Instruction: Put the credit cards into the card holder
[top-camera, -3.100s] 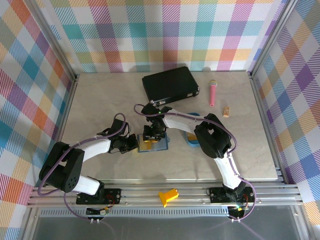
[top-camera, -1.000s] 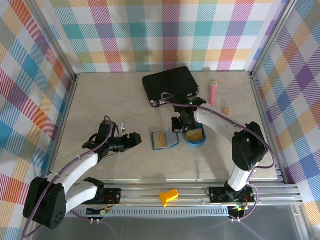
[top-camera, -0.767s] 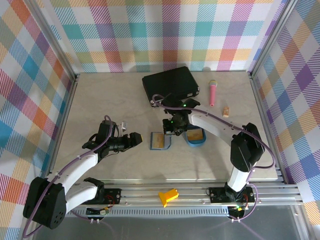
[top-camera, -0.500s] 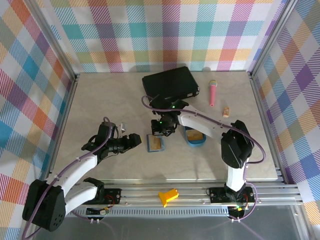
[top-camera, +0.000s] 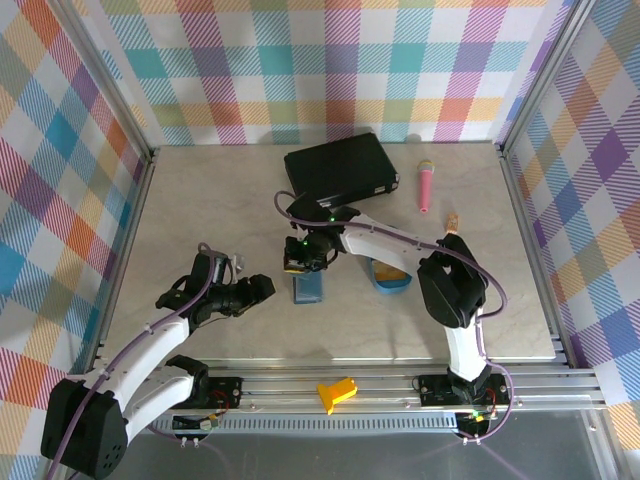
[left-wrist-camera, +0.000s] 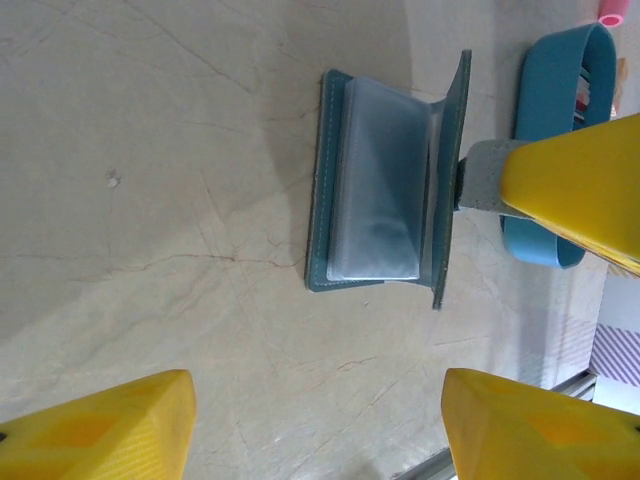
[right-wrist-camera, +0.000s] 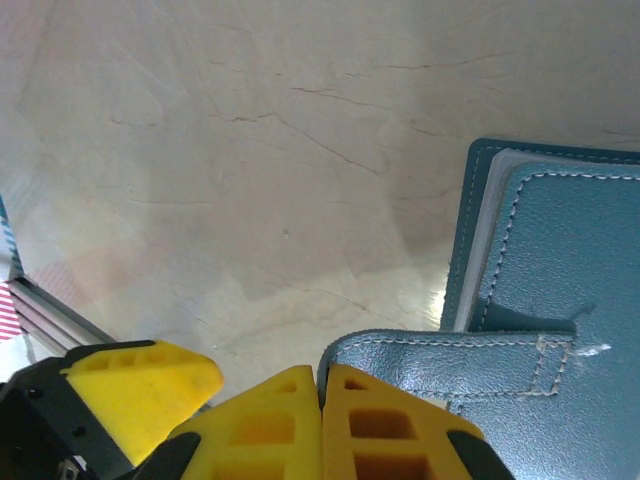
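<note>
Overhead: teal-blue square folding leather card holder (top-camera: 309, 290) lying mid-table on pale marble-look table (top-camera: 190, 200), just left of blue oval plastic tray (top-camera: 392, 286). Right gripper (top-camera: 297, 258) at card holder's far edge; left gripper (top-camera: 262, 288) near its left side, apart.
Left wrist: card holder (left-wrist-camera: 375, 225) open, clear pockets up, right cover raised on edge, clasp tab meeting right gripper's yellow finger. Left gripper (left-wrist-camera: 318, 380) released, fingers wide, nothing between.
Right wrist: right gripper (right-wrist-camera: 321, 385) clenched, pinching cover's clasp tab.
</note>
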